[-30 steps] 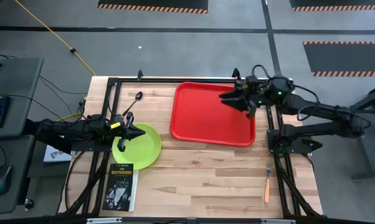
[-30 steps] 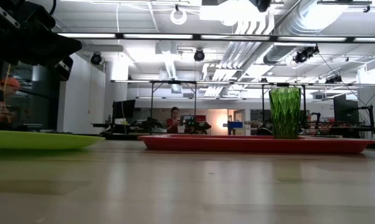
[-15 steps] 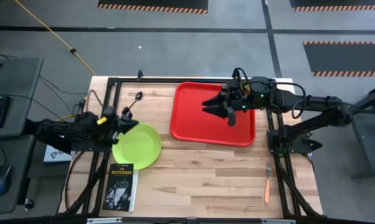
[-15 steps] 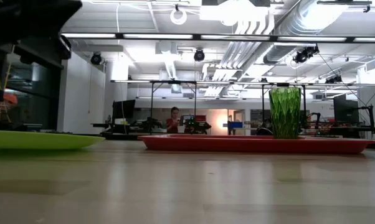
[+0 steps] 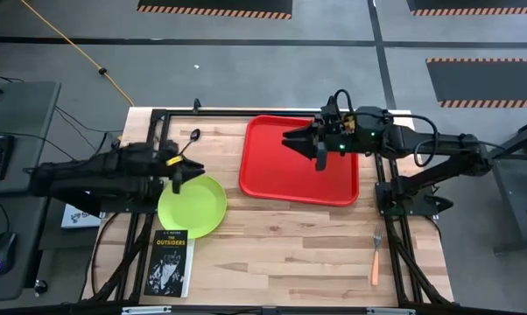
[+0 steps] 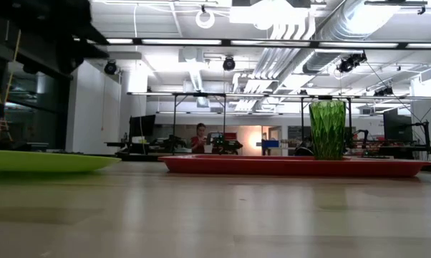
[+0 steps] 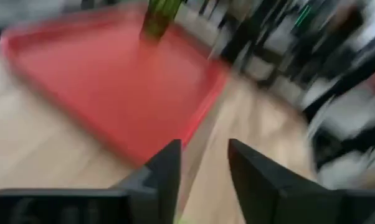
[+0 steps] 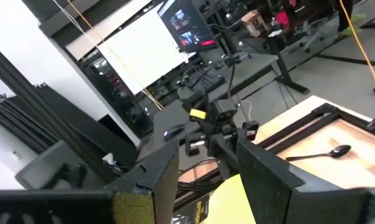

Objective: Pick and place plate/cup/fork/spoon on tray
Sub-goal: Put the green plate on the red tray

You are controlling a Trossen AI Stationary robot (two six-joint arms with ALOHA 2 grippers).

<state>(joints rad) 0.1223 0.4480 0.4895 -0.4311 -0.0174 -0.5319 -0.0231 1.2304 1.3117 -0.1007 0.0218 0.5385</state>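
Reading the only legible text first: the book [image 5: 170, 261] on the table's [image 5: 281, 254] front left corner has "OUTSIDERS" on its dark cover in the high view; smaller lines on it can't be read. A monitor in the right wrist view shows content too small to read.

Plate [image 5: 193, 206] sits on the table left of the tray [image 5: 272, 162], just behind the book. Left tool [image 5: 189, 172] hangs over the plate's rear left edge, fingers a narrow gap apart with nothing between them, as the left wrist view [image 7: 203, 174] shows. Spoon [image 5: 188, 145] lies on the table behind the plate, near the rear left frame. Fork [image 5: 375, 258] lies at the table's front right, well apart from the tray, handle toward the front edge.

Right tool [image 5: 312, 146] is above the tray's middle, pointing left, fingers parted and empty; the right wrist view [image 8: 206, 168] confirms the gap.

The arm covers the cup in the high view; the low view shows the cup [image 6: 328, 130] standing upright in the tray [image 6: 294, 166], toward its right end. Left wrist view also catches the cup [image 7: 161, 15] at the tray's [image 7: 113, 81] far side, blurred. Low view shows the plate [image 6: 47, 161] flat on the table [image 6: 215, 215], apart from the tray. Right wrist view shows the spoon [image 8: 321, 152] and the plate's edge [image 8: 228, 202] together with the left arm beyond. A person [image 6: 200, 137] sits far back in the room in the low view only.
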